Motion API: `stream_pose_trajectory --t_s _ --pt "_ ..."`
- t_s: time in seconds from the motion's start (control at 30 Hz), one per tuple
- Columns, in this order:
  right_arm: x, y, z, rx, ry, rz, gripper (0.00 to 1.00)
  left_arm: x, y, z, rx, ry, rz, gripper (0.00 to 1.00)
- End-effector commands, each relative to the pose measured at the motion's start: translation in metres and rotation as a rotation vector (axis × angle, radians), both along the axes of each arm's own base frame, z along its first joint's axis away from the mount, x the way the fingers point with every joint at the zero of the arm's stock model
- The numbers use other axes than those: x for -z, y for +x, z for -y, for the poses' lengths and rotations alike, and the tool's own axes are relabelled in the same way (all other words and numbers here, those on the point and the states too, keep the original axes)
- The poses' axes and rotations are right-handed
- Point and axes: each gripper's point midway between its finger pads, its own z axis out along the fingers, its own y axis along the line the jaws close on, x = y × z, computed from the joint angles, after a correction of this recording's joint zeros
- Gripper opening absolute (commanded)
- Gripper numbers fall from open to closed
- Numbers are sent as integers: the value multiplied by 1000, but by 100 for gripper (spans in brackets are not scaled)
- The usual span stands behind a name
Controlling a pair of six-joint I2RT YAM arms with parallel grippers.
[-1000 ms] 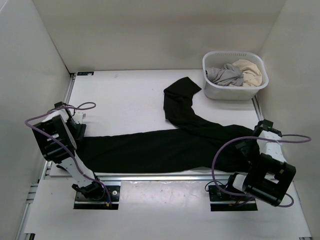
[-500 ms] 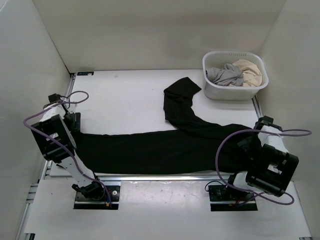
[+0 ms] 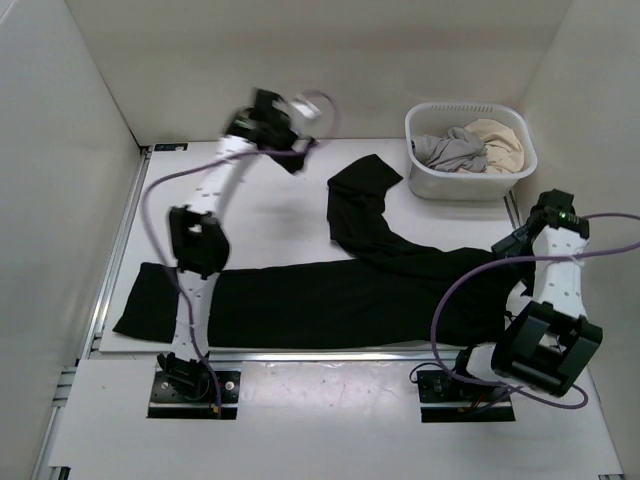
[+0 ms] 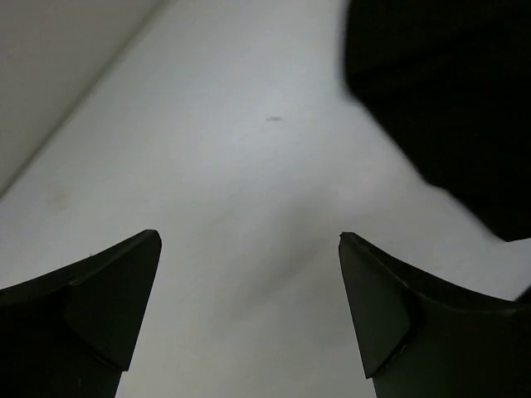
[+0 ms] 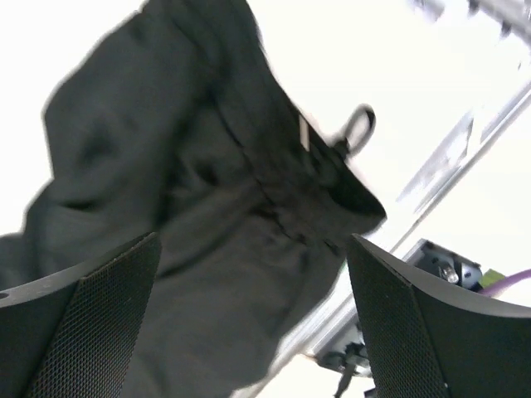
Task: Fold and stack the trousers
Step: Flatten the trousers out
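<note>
The trousers (image 3: 340,300) are spread along the near side of the worktop (image 3: 280,220), with one leg bent toward the far right. The left hand (image 4: 249,239) is held above the far worktop near that leg's end, fingers spread, nothing gripped. The right hand (image 5: 253,240) is held over the waistband, likewise spread wide. A grey garment (image 3: 450,150) and a beige garment (image 3: 502,140) are piled in the white basket (image 3: 465,186) at the far right.

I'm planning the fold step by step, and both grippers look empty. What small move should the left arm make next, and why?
Probably shift the left gripper right and down onto the far leg's cuff. Its jaws stand open over bare table, with the cuff just beside them, and that leg of the trousers lies bent away toward the basket.
</note>
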Motion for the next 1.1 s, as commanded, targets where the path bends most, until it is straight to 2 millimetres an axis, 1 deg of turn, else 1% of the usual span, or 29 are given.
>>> stream_pose_trajectory --t_s 0.0,0.03,0.1,0.13,0.17,0.2,0.23,0.3,0.33,0.37,0.4,0.43,0.5,0.53,0.57,0.6,0.67,0.7,0.73,0.77,0.8,0.83,0.87,0.9,0.93,0.97,1.0,1.03,1.07 --pt "-25 34 21 2 -68 58 96 94 -22 87 184 89 -133 100" --pt "-21 42 25 -13 -67 43 96 98 -19 103 216 63 -101 100" --pt "-17 50 27 -24 -60 42 96 107 -17 134 253 -28 -83 100" --pt "-16 57 30 -35 -67 50 96 116 -10 150 271 -53 -67 100" --pt "-16 58 28 -39 -56 55 96 119 -4 153 262 -64 -65 100" --pt "-14 61 30 -39 -58 59 96 121 -6 167 268 -91 -77 100" --pt "-9 65 31 -51 -67 69 96 133 -8 174 283 -93 -92 100" --pt "-3 69 30 -80 -58 87 96 142 -13 179 282 -94 -118 100" --pt "4 74 32 -89 -61 88 96 161 -24 183 293 -78 -160 100" --pt "8 74 32 -89 -56 76 96 170 -28 181 292 -71 -180 100" --pt "12 77 34 -99 -57 70 96 178 -37 187 305 -62 -201 100" --pt "25 77 33 -100 -38 31 96 186 -41 185 297 -60 -226 100" --pt "31 89 33 -120 -13 37 96 200 -61 192 325 -49 -274 100" --pt "35 99 37 -121 -8 28 96 206 -67 194 333 -42 -289 93" --pt "37 102 38 -109 2 15 96 213 -72 192 324 -39 -313 89" --pt "48 98 40 -93 13 -46 96 213 -72 192 324 -39 -314 86" --pt "51 103 44 -81 14 -76 96 220 -82 194 328 -69 -361 76" --pt "62 97 41 -73 39 -123 95 214 -83 197 339 -83 -357 73" --pt "62 98 40 -75 47 -120 95 210 -92 204 361 -108 -374 61" --pt "71 93 38 -75 56 -139 91 210 -96 209 372 -106 -375 51" --pt "72 92 34 -75 54 -132 87 206 -98 210 379 -114 -377 38" --pt "77 90 31 -68 66 -133 80 206 -102 214 381 -116 -383 21" --pt "76 89 31 -68 62 -123 63 203 -103 214 374 -121 -387 14" --pt "75 88 30 -68 57 -113 55 198 -106 212 373 -120 -390 14" --pt "77 89 29 -65 47 -116 43 194 -106 210 367 -114 -384 14" --pt "74 90 26 -78 34 -111 32 192 -105 203 342 -89 -370 14" --pt "74 87 24 -86 29 -131 17 187 -107 189 323 -65 -370 14" --pt "67 93 24 -97 6 -124 10 185 -109 177 297 -45 -376 14" --pt "61 94 23 -119 -46 -137 6 194 -110 153 245 -16 -398 14"
